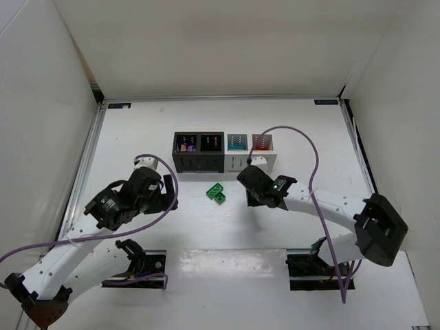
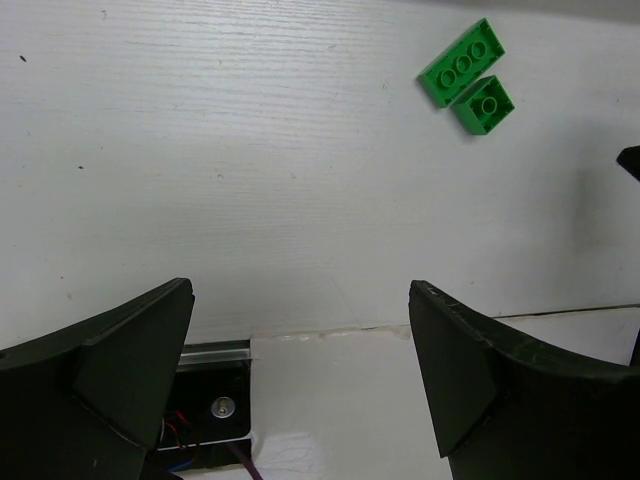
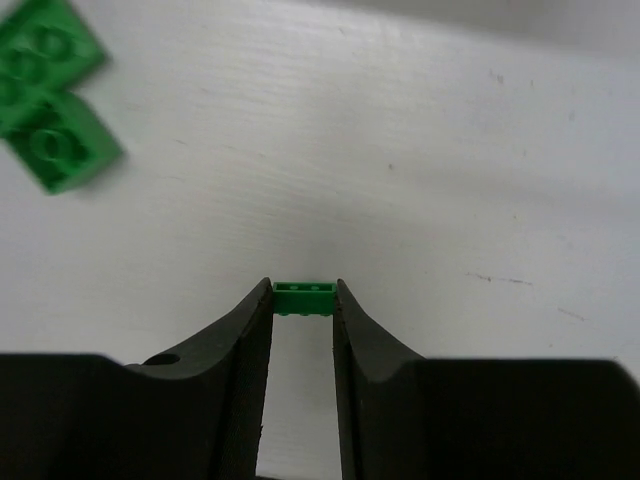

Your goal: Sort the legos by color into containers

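Right gripper (image 3: 303, 312) is clamped on a small green brick (image 3: 304, 297) at its very fingertips, just in front of the containers (image 1: 199, 163). I'd lift slowly and straight: the hold looks shallow, so the brick could twist out. Two loose green bricks (image 1: 216, 193) lie beside it.

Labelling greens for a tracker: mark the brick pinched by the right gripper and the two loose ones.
pinched green brick (image 3: 304, 300), right wrist view, near side.
long green brick (image 2: 462, 63), left wrist view, middle stud.
small green brick (image 2: 486, 104), left wrist view, its stud.
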`<act>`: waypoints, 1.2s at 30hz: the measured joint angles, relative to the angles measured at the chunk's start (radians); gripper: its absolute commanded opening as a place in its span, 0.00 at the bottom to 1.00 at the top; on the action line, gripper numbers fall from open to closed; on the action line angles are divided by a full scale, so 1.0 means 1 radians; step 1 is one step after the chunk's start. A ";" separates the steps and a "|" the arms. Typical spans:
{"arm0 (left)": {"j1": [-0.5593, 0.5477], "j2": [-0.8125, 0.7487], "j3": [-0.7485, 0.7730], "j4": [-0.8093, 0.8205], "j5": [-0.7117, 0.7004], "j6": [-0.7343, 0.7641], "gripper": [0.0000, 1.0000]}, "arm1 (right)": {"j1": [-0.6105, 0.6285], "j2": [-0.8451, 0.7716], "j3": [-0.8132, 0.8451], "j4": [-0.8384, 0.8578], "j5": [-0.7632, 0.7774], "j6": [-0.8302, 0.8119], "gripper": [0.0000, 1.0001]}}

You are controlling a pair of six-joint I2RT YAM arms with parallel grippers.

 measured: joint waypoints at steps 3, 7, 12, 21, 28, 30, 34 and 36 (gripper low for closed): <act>0.000 -0.003 -0.004 0.006 0.001 -0.004 1.00 | 0.019 -0.012 0.108 -0.031 0.008 -0.053 0.27; 0.000 -0.019 -0.034 0.026 0.005 -0.015 1.00 | 0.022 0.024 0.311 -0.032 0.003 -0.142 0.27; 0.000 -0.013 -0.058 0.033 0.013 -0.024 1.00 | -0.023 0.181 0.583 0.018 -0.033 -0.263 0.27; 0.000 0.003 -0.059 0.034 0.017 -0.034 1.00 | -0.077 0.500 0.909 0.042 -0.119 -0.372 0.31; 0.000 0.010 -0.059 0.034 0.017 -0.030 1.00 | -0.089 0.537 0.956 0.028 -0.136 -0.391 0.59; 0.000 0.018 -0.059 0.036 0.017 -0.024 1.00 | -0.088 0.537 0.959 0.024 -0.136 -0.394 0.61; 0.000 0.047 -0.059 0.049 0.026 -0.010 1.00 | -0.082 0.537 0.959 0.012 -0.134 -0.395 0.64; 0.000 0.063 -0.059 0.064 0.037 -0.005 1.00 | -0.079 0.535 0.959 0.011 -0.131 -0.397 0.67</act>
